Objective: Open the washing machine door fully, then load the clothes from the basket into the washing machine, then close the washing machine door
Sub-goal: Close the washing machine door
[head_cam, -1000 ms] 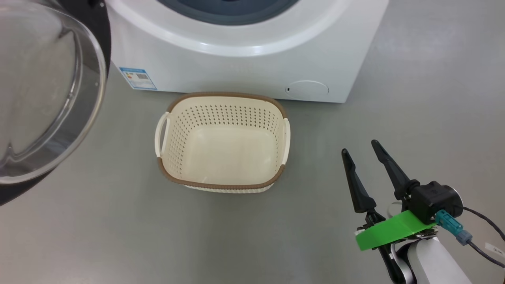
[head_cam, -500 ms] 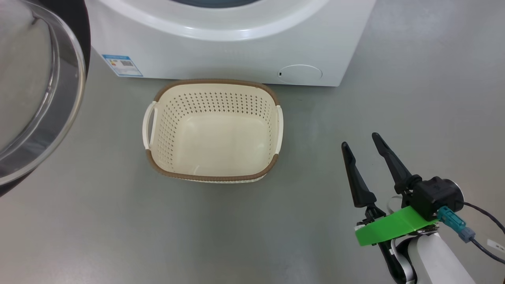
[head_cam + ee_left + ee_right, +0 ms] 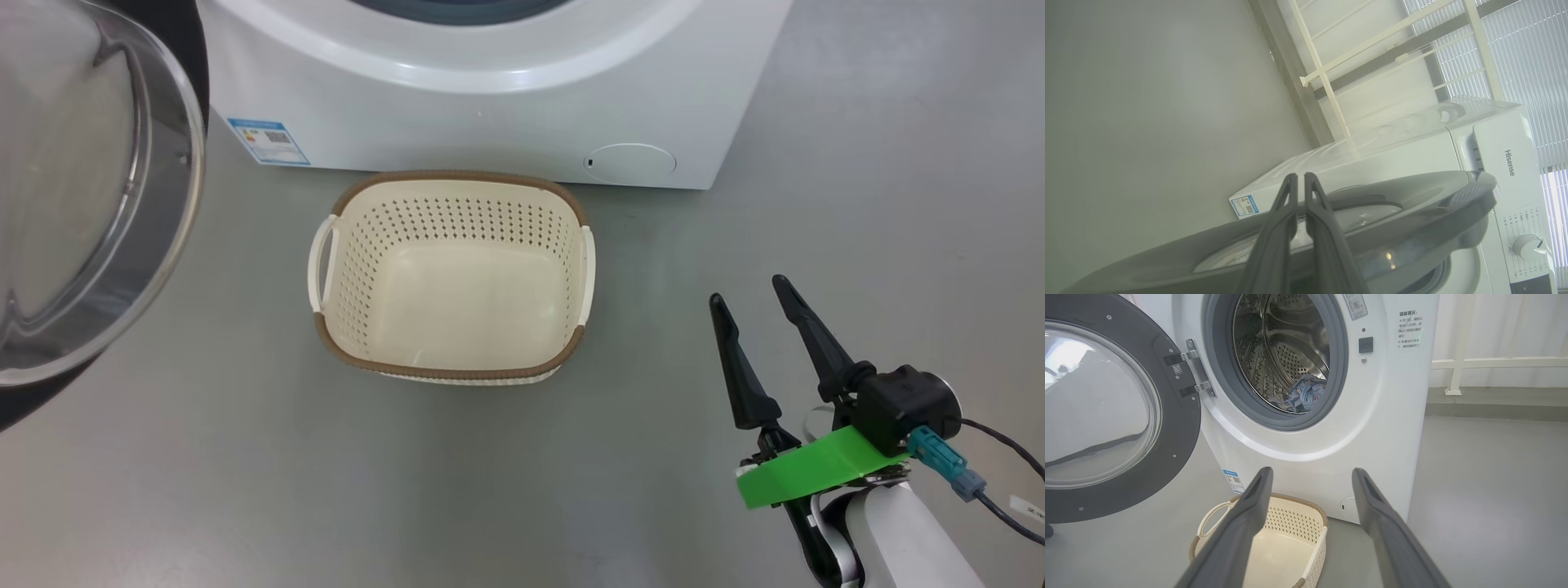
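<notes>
Your head view and your left pincer have shifted over the last second: the whole scene slid sideways and back, so the camera moved and the things did not. The basket point(image 3: 461, 175) keeps its place on the floor point(image 3: 204, 457), just before the front of the washing machine point(image 3: 490, 114), and it is bare inside. In the right wrist view the clothes point(image 3: 1306, 394) lie as a light blue heap low in the drum point(image 3: 1282, 347). Loading therefore looks finished, and I judge that closing is what is left.

The washing machine door point(image 3: 90, 188) stands swung wide open at the machine's left side, hinge side toward the drum. Your left pincer point(image 3: 1300, 175) is clenched with nothing between its fingers, lying close over the door's black rim. You cannot tell whether it touches. Your right pincer point(image 3: 748, 289) is released, fingers spread, grasping nothing. It hovers over the floor to the right of the basket and well apart from it, and far from the door.
</notes>
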